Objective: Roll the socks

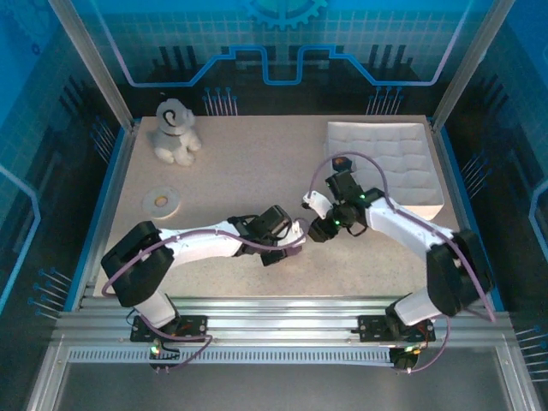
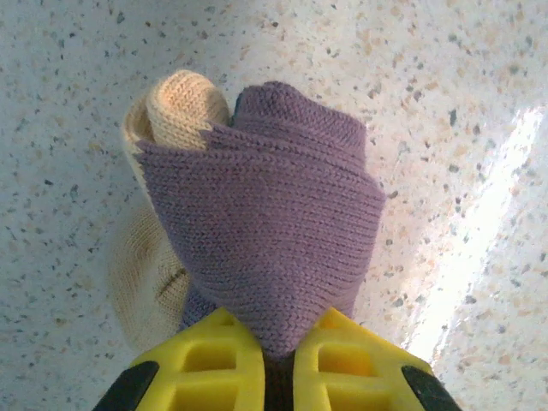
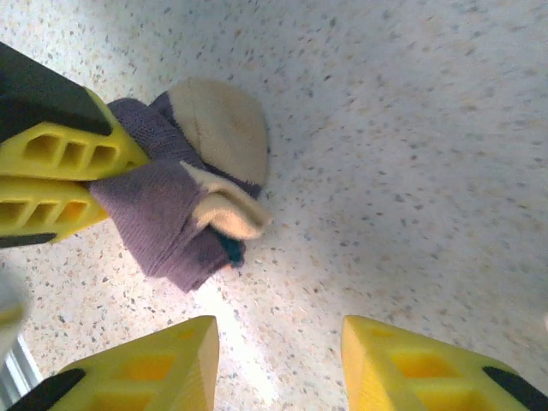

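Top external: left gripper [image 1: 297,231] and right gripper [image 1: 318,228] met tip to tip just below frame centre, jaw states unreadable here; plush dog [image 1: 175,130] and white ring [image 1: 161,200] sat upper left, ridged white tray [image 1: 385,163] upper right. Left wrist: purple socks [image 2: 265,223], bunched into one bundle with pale cream patches at its left, lay mid-frame on the speckled table [image 2: 462,103], left fingers at bottom edge pinching its near end. Right wrist: bundle lay at frame left, clamped by the left fingers; right fingers at bottom stood spread wide, clear of the fabric
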Available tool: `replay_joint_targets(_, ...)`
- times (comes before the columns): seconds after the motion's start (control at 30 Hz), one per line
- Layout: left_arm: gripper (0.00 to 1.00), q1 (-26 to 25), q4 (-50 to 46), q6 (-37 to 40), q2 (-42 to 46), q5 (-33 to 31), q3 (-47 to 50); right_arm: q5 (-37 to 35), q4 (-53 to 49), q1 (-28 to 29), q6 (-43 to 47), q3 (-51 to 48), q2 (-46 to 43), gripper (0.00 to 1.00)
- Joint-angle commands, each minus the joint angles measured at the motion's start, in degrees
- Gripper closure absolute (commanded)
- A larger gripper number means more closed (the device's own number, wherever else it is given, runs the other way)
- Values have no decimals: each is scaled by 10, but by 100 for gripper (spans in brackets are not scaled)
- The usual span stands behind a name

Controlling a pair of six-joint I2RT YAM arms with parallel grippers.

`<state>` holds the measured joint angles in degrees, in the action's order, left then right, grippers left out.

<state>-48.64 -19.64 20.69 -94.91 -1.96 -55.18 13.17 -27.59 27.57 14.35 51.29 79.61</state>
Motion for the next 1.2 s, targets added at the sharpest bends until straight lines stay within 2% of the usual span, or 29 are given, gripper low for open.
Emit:
replay_joint_targets(0.0, 100, 14, -109, -59, -36, 73, -17, -40, 119, -7, -21, -73, -77, 57)
replay_joint_targets(0.2, 100, 55, -123, -115, -68, 157, -47, -49, 204, -7, -22, -177, -193, 52)
replay_joint_targets(0.37, 100, 85, -71, -182, -65, 216, -30, -75, 198, -6, -47, -196, -227, 51)
replay_joint_targets(0.53, 100, 105, -25, -246, -60, 237, -6, -121, 194, 2, -126, -193, -231, 51)
replay_joint_targets(0.67, 100, 112, 36, -295, -44, 240, 34, -145, 201, 10, -224, -192, -232, 50)
replay_joint_targets(0.87, 100, 124, 115, -362, -38, 252, 74, -152, 195, 40, -385, -189, -226, 49)
replay_joint_targets(1.17, 100, 165, 196, -429, -46, 318, 116, -135, 159, 61, -500, -147, -155, 49)
